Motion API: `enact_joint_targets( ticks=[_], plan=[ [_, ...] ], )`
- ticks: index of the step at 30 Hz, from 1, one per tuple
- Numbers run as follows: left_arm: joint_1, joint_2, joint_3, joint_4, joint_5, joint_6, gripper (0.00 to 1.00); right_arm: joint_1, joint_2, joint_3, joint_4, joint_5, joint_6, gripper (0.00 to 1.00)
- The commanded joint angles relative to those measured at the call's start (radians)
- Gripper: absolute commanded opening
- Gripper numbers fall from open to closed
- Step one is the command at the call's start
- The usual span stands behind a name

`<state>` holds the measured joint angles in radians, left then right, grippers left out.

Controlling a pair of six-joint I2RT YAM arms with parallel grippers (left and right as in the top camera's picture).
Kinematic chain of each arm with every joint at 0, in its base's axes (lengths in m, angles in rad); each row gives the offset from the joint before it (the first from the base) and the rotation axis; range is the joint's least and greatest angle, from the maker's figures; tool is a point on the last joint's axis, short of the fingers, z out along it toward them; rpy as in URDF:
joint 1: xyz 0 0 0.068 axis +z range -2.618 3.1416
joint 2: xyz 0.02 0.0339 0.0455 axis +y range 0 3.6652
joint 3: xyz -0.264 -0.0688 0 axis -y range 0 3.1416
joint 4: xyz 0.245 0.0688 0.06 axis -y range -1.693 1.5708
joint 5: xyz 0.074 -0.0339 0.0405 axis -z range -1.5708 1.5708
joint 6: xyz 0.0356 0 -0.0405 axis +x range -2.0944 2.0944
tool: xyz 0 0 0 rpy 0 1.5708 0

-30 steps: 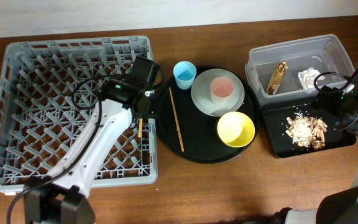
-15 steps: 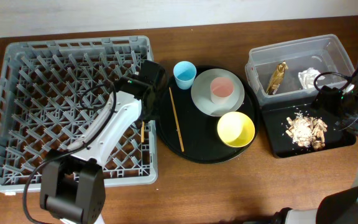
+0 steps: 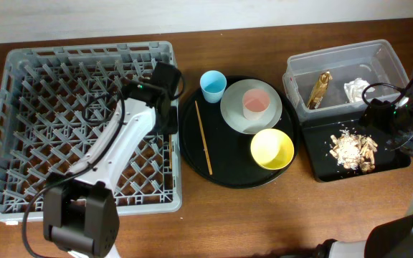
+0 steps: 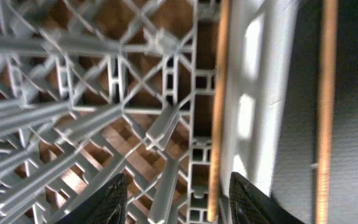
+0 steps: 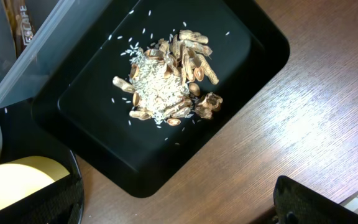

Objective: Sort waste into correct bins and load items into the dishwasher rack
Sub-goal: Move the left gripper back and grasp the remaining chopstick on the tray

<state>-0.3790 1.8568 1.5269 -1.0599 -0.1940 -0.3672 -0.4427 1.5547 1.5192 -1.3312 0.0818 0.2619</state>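
Note:
The grey dishwasher rack (image 3: pixel 84 54) fills the left of the table. My left gripper (image 3: pixel 168 123) hangs over the rack's right edge, open. In the left wrist view one chopstick (image 4: pixel 218 93) lies free inside the rack's right wall, between my left gripper's (image 4: pixel 182 202) spread fingers. A second chopstick (image 3: pixel 203 136) lies on the round black tray (image 3: pixel 228 170), beside the blue cup (image 3: pixel 213 86), the pink cup (image 3: pixel 257 104) on the grey plate (image 3: pixel 234 118), and the yellow bowl (image 3: pixel 272 149). My right gripper (image 5: pixel 179 205) is open above the table by the shallow black tray (image 5: pixel 104 143) of food scraps (image 5: pixel 169 87).
The clear tub (image 3: pixel 350 61) at the back right holds the gold wrapper (image 3: pixel 320 89) and the white tissue (image 3: pixel 355 89). It touches the shallow black tray (image 3: pixel 321 170). Bare wooden table runs along the front edge.
My left gripper has opened and let go of the chopstick, which now rests in the rack by its right wall. The left arm shifted slightly over the rack edge. The right arm is still.

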Motion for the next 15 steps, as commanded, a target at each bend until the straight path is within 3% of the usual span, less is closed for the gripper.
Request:
enact_joint_targets(
  ticks=[1, 2, 4, 6, 7, 10, 15],
  plan=[
    [0.002, -0.083, 0.116, -0.061, 0.178, -0.006, 0.56, -0.003, -0.015, 0.005, 0.000, 0.006, 0.006, 0.99],
    [0.002, -0.100, 0.120, -0.062, 0.253, -0.006, 0.99, -0.003, -0.015, 0.005, 0.000, 0.006, 0.006, 0.99],
    [0.002, -0.118, 0.120, -0.061, 0.364, -0.006, 0.98, -0.003, -0.015, 0.005, 0.000, 0.006, 0.006, 0.99],
    [-0.003, -0.118, 0.119, -0.064, 0.447, -0.007, 0.63, -0.003, -0.015, 0.005, 0.000, 0.006, 0.006, 0.99],
    [-0.013, -0.118, 0.112, -0.063, 0.461, -0.008, 0.57, -0.003, -0.015, 0.005, 0.000, 0.006, 0.006, 0.99],
    [-0.077, -0.117, 0.086, -0.055, 0.417, -0.063, 0.51, -0.003, -0.015, 0.005, 0.000, 0.006, 0.006, 0.99],
    [-0.206, -0.103, 0.052, -0.019, 0.139, -0.230, 0.36, -0.003, -0.015, 0.005, 0.000, 0.006, 0.006, 0.99]
  ],
)
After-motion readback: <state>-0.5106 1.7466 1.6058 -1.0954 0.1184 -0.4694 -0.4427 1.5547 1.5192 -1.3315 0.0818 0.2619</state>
